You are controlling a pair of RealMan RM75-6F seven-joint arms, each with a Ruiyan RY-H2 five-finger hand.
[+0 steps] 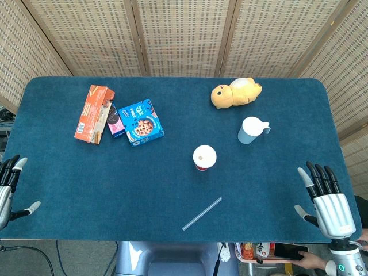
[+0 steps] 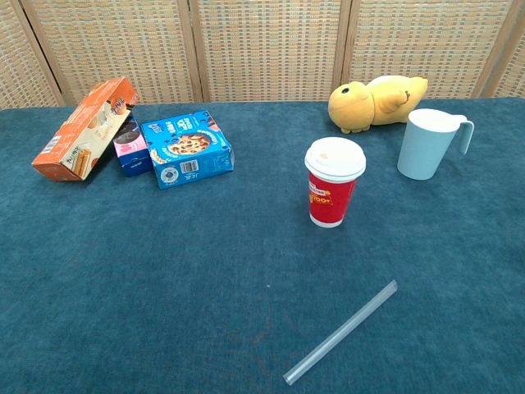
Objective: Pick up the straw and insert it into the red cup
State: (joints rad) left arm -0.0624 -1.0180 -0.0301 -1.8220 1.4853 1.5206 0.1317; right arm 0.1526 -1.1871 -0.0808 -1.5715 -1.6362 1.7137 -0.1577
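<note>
- Right hand rests at the desk's near right edge, fingers spread, holding nothing; left hand sits likewise at the left edge, empty.
- Straw lies flat on the desk, well apart from both hands, near the front edge; being thin, it may roll or slip out of a pinch.
- Red cup stands upright just beyond the straw, lidded; a poorly aimed straw would likely miss the lid's hole or tip the cup.
- Mug and plush toy stand beyond, probably out of the way.
</note>
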